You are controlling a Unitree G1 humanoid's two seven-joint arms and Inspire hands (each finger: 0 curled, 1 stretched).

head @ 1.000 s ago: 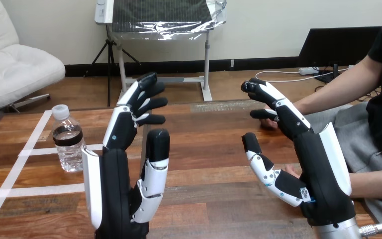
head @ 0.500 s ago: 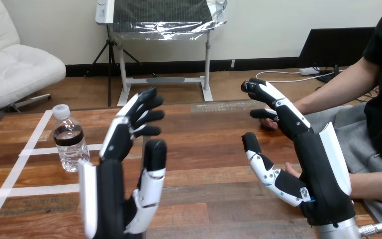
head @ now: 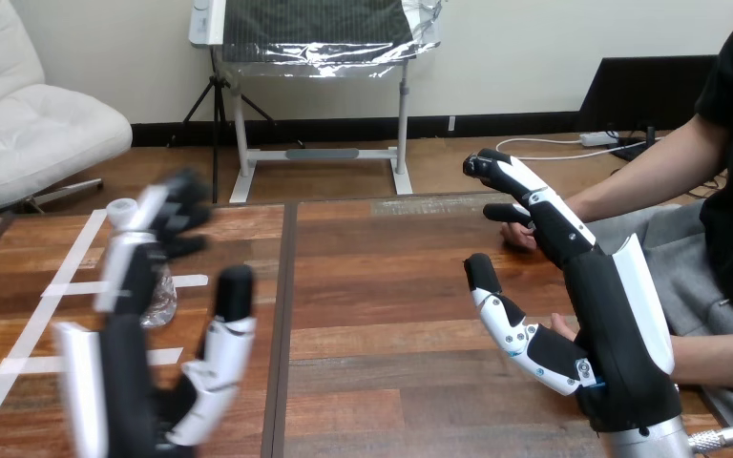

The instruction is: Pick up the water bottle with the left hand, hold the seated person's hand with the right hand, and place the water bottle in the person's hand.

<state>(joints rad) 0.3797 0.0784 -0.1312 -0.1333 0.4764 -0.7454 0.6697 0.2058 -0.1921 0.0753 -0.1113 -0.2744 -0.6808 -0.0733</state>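
Your left hand (head: 132, 377) is raised in the lower left of the frame, fingers spread and nearly straight, thumb (head: 226, 329) held apart, with nothing in its grasp. Its fingers cross in front of the water bottle (head: 160, 303), and you cannot tell whether they touch it. Your right hand (head: 611, 320) is up at the right of the frame, also spread, its thumb pointing toward the middle of the bench (head: 391, 286).

You are working over a bench of dark wooden planks with one dark seam running from its far edge toward you. Three strips of white tape (head: 24, 364) mark its left part: one long slanted strip and two crossing it.

You have one water bottle, clear with a white cap (head: 122, 205), standing upright on the bench at centre left among the tape strips. The person's hand (head: 518, 239) shows at mid right, just behind your right hand's fingers; contact cannot be told. The person's forearm (head: 725, 355) comes in at lower right and runs behind your right palm.
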